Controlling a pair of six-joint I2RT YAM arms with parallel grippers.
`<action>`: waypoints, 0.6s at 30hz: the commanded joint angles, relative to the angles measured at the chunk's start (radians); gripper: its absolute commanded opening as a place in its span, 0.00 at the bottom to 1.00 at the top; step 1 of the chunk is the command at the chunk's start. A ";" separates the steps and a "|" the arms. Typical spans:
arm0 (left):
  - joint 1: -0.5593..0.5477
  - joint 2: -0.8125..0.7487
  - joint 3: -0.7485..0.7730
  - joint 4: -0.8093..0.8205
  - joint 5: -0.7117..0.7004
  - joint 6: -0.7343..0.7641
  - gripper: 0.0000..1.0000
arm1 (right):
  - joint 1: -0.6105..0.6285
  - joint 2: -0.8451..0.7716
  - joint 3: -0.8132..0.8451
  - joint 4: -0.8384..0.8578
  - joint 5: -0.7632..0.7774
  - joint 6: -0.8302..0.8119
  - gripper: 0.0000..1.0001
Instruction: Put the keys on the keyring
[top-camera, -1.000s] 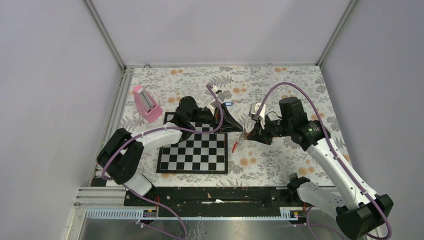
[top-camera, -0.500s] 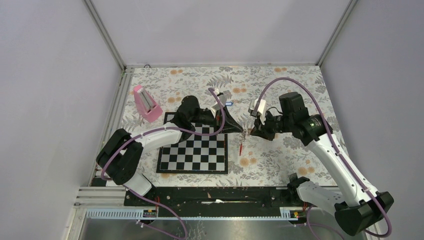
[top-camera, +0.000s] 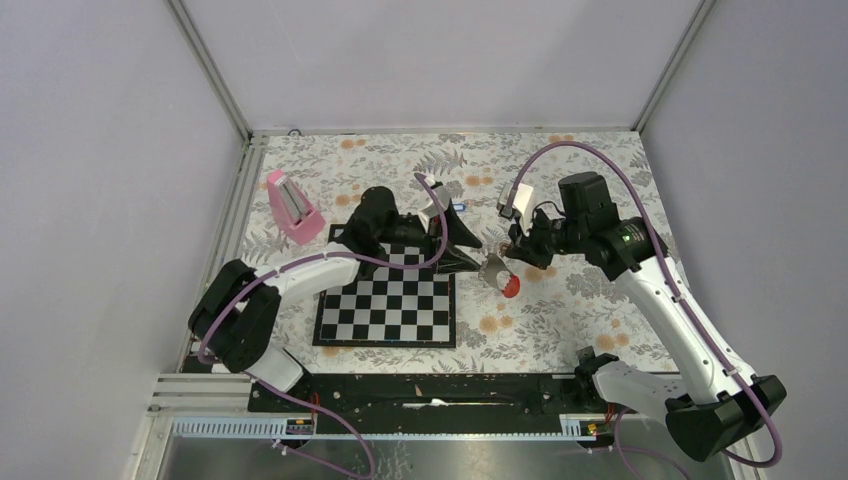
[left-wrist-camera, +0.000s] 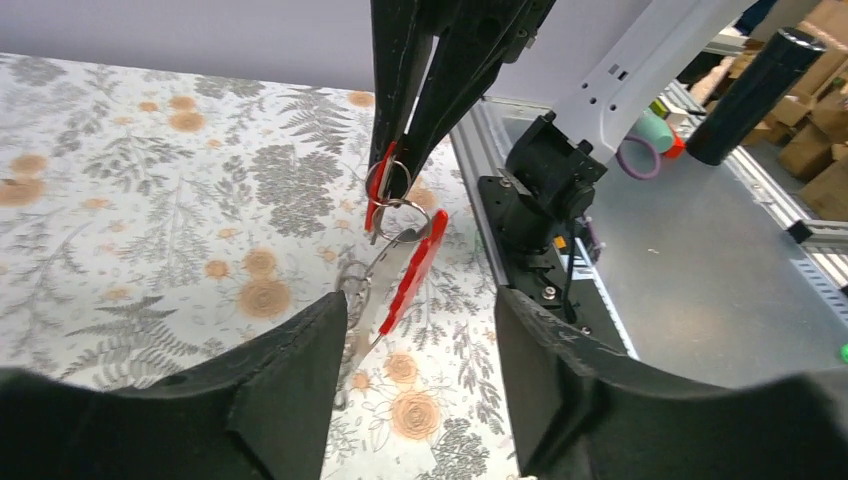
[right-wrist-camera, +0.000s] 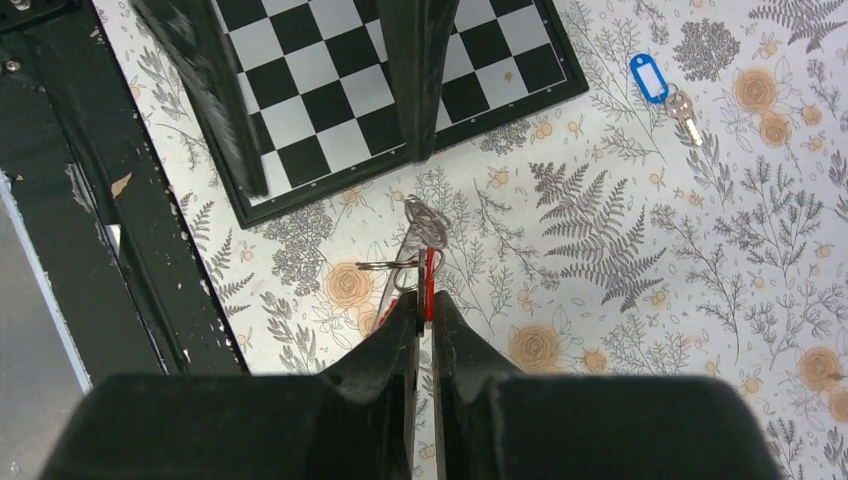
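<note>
My right gripper (top-camera: 513, 252) (right-wrist-camera: 422, 305) is shut on the keyring (left-wrist-camera: 388, 183) at its small ring, with a thin red tag pinched beside it. The white-and-red fob (top-camera: 503, 279) (left-wrist-camera: 412, 268) hangs from that ring well above the floral cloth. My left gripper (top-camera: 477, 254) (left-wrist-camera: 420, 312) faces it from the left and is open. The fob's lower end dangles near the gap between its fingertips without touching either. The key with the blue tag (top-camera: 457, 208) (right-wrist-camera: 651, 78) lies alone on the cloth behind the left gripper. The red tag's blade I cannot make out.
A chessboard (top-camera: 388, 297) lies under the left arm, its right edge close to the hanging fob. A pink wedge block (top-camera: 292, 207) stands at the far left. The black rail (left-wrist-camera: 545, 215) and table edge run along the near side.
The left gripper has opened and let go of the keyring. The fob now hangs from the right gripper alone and has swung down to the right.
</note>
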 joint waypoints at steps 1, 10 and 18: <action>0.039 -0.093 -0.015 -0.003 -0.010 0.053 0.65 | -0.003 0.015 0.029 -0.004 0.045 0.015 0.00; 0.151 -0.171 -0.017 -0.194 -0.107 0.125 0.71 | 0.020 0.056 -0.018 0.038 0.080 0.028 0.00; 0.201 -0.192 -0.021 -0.271 -0.166 0.163 0.71 | 0.024 0.087 -0.135 0.088 0.266 -0.021 0.00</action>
